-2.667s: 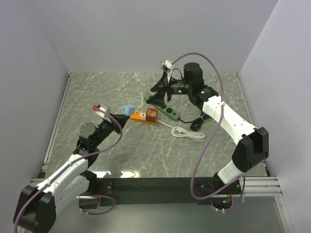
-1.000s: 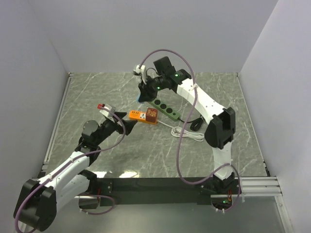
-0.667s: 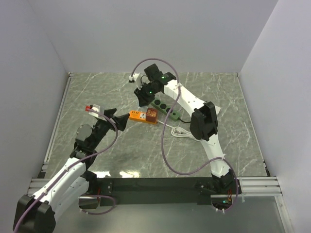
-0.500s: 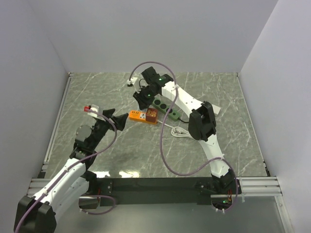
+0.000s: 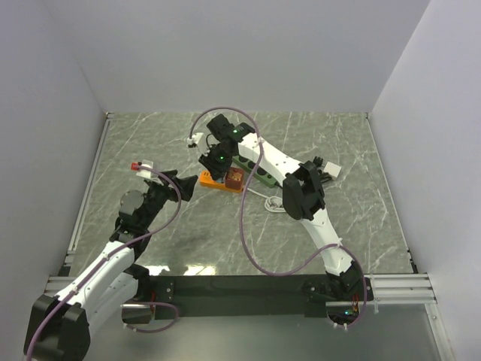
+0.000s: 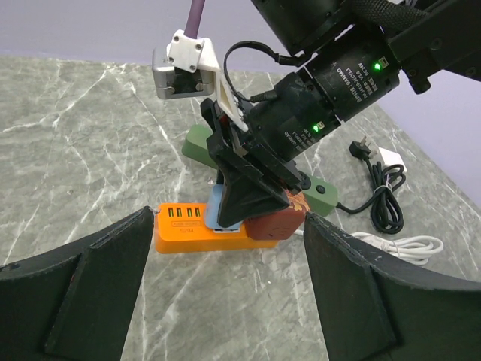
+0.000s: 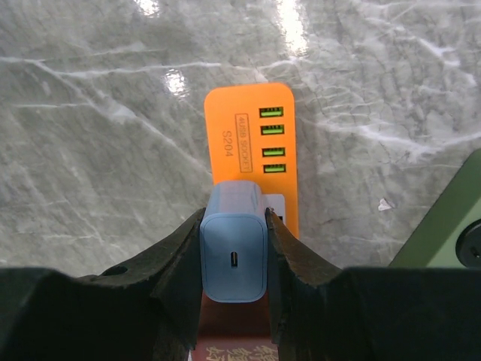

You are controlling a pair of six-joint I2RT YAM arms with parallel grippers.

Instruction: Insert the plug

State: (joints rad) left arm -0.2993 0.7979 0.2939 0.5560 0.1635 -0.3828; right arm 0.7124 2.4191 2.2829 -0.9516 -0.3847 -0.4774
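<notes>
The grey table [image 5: 150,143] holds a green power strip [image 6: 322,197] and, beside it, an orange power strip [image 7: 252,113]. My left pincer [image 5: 184,183] is spread wide apart and holds nothing, near the orange one. My right pincer [image 7: 234,226] squeezes the little blue plug [image 7: 234,259] tight, right over the orange strip's middle.

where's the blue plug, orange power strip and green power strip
blue plug [image 7: 234,259]: right wrist view, end face
orange power strip [image 7: 248,105]: right wrist view, top face
green power strip [image 6: 195,141]: left wrist view, left end
</notes>
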